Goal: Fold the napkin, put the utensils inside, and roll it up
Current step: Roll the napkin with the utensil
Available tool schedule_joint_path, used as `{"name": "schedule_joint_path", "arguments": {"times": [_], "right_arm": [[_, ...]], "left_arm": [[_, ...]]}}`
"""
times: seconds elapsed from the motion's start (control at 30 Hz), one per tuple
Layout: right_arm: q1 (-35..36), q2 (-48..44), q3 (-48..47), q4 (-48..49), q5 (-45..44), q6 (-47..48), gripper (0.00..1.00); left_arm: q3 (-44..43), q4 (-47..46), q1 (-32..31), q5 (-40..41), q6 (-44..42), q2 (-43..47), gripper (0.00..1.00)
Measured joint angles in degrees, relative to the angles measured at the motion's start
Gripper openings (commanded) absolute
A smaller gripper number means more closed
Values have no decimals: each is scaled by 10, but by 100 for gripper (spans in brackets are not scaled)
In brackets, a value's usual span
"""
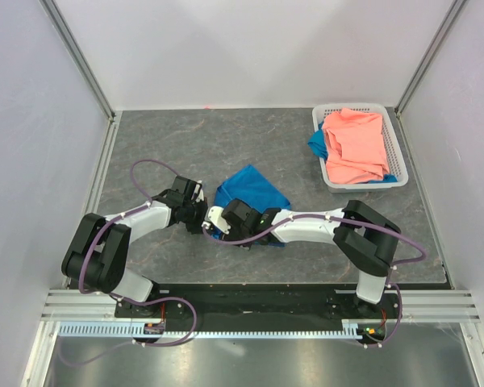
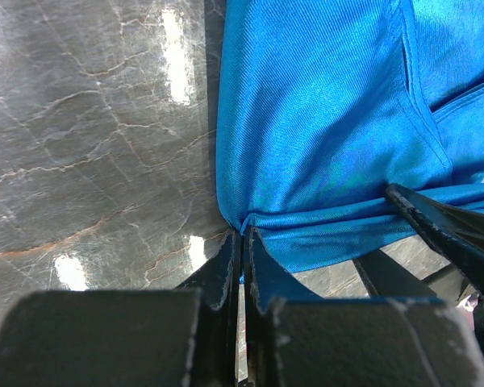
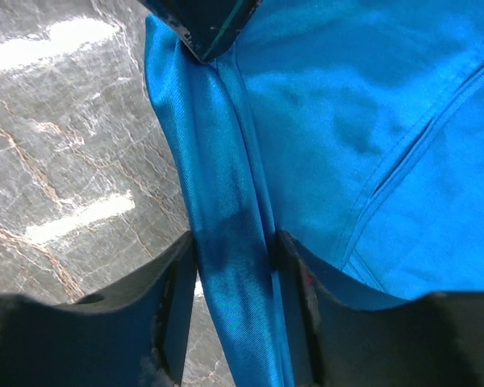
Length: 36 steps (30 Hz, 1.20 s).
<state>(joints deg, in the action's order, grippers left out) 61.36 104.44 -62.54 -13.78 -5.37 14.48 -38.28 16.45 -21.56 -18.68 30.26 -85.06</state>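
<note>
I'm in the folding step. My left gripper (image 2: 244, 235) is pinched tight on the near hem of the napkin (image 1: 254, 189). The right gripper (image 3: 234, 250), just beside it at 3 o'clock, is closing on a bunched ridge. Next I should open the left gripper and let go of the hem. The cloth is soft, ribbed and shiny, lying mid-table (image 1: 169, 137) on marbled grey. I can't see the knife. At 1 o'clock a white slotted basket (image 1: 351, 107) holds a pink cloth (image 1: 355, 145).

Two robot arms, left arm (image 1: 133, 219) and right arm (image 1: 315, 228); two grippers, left gripper (image 2: 242, 238) and right gripper (image 3: 235, 242); one bright blue napkin (image 1: 254, 189); one white basket (image 1: 397, 153); one salmon-pink cloth (image 1: 355, 145); one blue scrap (image 1: 316, 145)
</note>
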Motion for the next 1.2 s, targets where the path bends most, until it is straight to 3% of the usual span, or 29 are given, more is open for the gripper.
{"name": "schedule_joint_path", "arguments": {"times": [0.13, 0.2, 0.33, 0.53, 0.63, 0.97, 1.2], "right_arm": [[-13, 7, -8, -7, 43, 1, 34], [-21, 11, -14, -15, 69, -1, 29], [-37, 21, -28, -29, 112, -1, 24], [-59, 29, -37, -30, 173, -4, 21], [-67, 33, -41, -30, 202, -7, 20], [-115, 68, -61, -46, 372, -16, 16], [-156, 130, -113, -107, 509, -22, 13]], "left_arm": [[-1, 1, 0, -1, -2, -1, 3], [-2, 2, 0, -1, -4, -1, 9], [-1, 12, 3, 8, -7, 12, 35], [5, 21, 31, 29, -7, 76, 60], [16, 22, 39, 42, -5, 113, 69], [86, 2, 39, 50, 10, 217, 73], [126, -17, 39, 26, 36, 227, 71]]}}
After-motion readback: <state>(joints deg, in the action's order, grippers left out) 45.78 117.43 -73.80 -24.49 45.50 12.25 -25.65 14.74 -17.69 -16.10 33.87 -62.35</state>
